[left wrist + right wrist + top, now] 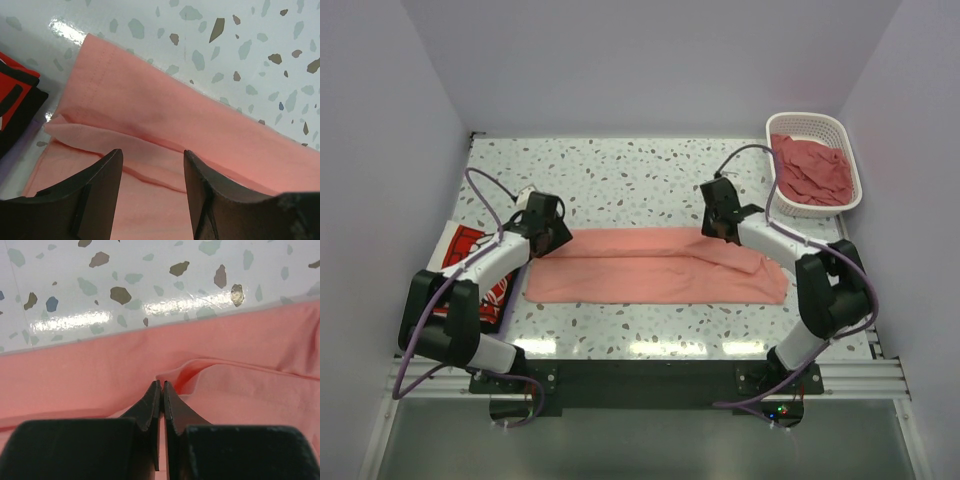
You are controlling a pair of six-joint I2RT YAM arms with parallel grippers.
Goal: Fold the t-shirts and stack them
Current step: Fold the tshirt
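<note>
from above, a salmon t-shirt [655, 265] lies folded in a long strip across the middle of the surface [620, 170]. more pink tees [812, 170] sit in the basket [805, 120] at the far right.

left wrist: the left pincer [152, 159] is released, spread over the shirt's fold.

right wrist: the right pincer [162, 386] is clenched, tips against a raised wrinkle.

The printed tee [463, 250] lies mostly under the left arm [495, 258] — its logo unreadable; how many pink tees [815, 172] fill the basket [802, 119], I can't tell.
</note>
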